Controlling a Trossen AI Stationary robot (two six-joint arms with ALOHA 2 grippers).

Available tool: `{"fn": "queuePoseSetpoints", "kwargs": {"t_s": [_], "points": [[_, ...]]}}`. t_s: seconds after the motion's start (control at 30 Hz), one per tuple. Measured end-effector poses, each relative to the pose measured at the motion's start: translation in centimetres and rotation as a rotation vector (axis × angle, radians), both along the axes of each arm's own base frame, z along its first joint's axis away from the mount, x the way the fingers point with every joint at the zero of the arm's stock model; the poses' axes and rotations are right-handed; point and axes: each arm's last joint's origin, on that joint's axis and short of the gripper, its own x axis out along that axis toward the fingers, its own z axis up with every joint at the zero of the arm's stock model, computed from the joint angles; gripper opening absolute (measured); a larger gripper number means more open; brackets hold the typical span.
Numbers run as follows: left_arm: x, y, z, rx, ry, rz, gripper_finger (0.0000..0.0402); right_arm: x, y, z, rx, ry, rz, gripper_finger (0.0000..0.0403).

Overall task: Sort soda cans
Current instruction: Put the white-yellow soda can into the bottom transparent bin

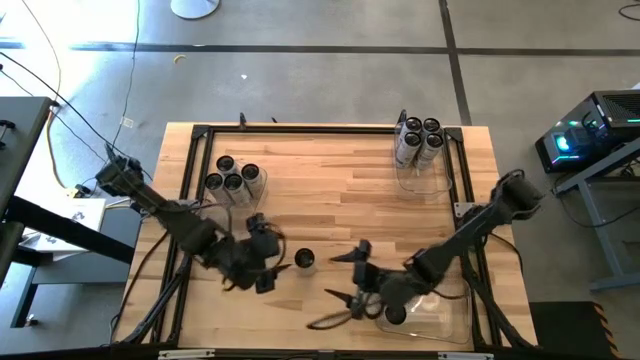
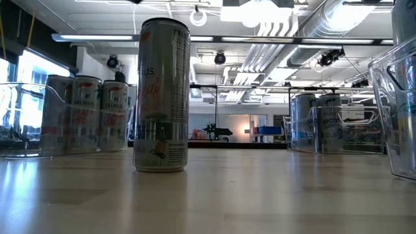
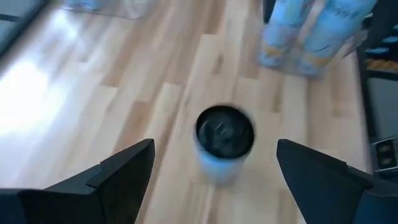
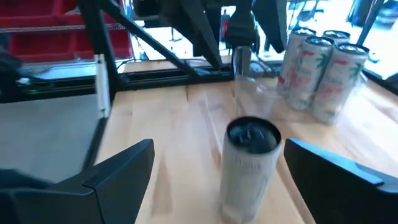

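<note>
One slim silvery-grey soda can w/ dark round top (image 1: 304, 260) stands upright alone on the pale wood-plank table (image 1: 330, 190), near its front edge and between the two arms; the low view shows printed sides w/ fine text, smooth metal. The left gripper (image 1: 284, 250) sits just beside it on the left-arm side, black fingers spread wide w/ nothing between them; in the left wrist view the can is centred in the gap between the fingers (image 3: 121, 177) but clear of both. The right gripper (image 1: 345, 275) is near the can's other side, also splayed wide and empty, pointed toward the lone can, w/ the can framed between its fingers in the right wrist view. Judging by that, the can is parked mid-table as a hand-over spot both arms can reach. Sorted cans sit in tight upright clusters: four in the clear square plastic bin at the back left (image 1: 235, 180), four more in the clear bin at the back right (image 1: 420, 165), well apart from the lone can. A third clear bin (image 1: 440, 315) lies under the right arm at front right, prob. a supply bin; one dark can top seems to show there, contents otherwise unclear. Bins are thin, glossy, see-through.
</note>
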Motion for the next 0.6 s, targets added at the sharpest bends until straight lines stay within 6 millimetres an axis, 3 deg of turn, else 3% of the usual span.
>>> {"fn": "queuePoseSetpoints", "kwargs": {"t_s": [0.1, 0.3, 0.43, 0.6], "points": [[-1.7, -1.4, -0.7, 0.065, -0.006, 0.034, 0.0333, 2.2, -0.7, -1.7, -0.029, -0.028, -0.026, 0.0355], [-4.2, -4.2, -5.0, 0.097, -0.094, 0.013, 0.0333, 5.2, -1.8, -3.5, -0.007, -0.033, -0.099, 0.0355], [-4.8, -4.9, -7.4, 0.053, -0.191, 0.021, 0.0333, 6.9, -1.6, -3.8, 0.008, -0.034, -0.118, 0.0355], [-5.1, -5.1, -8.7, 0.035, -0.291, 0.061, 0.0333, 8.7, -2.1, -4.5, 0.014, -0.002, -0.159, 0.0355]]}}
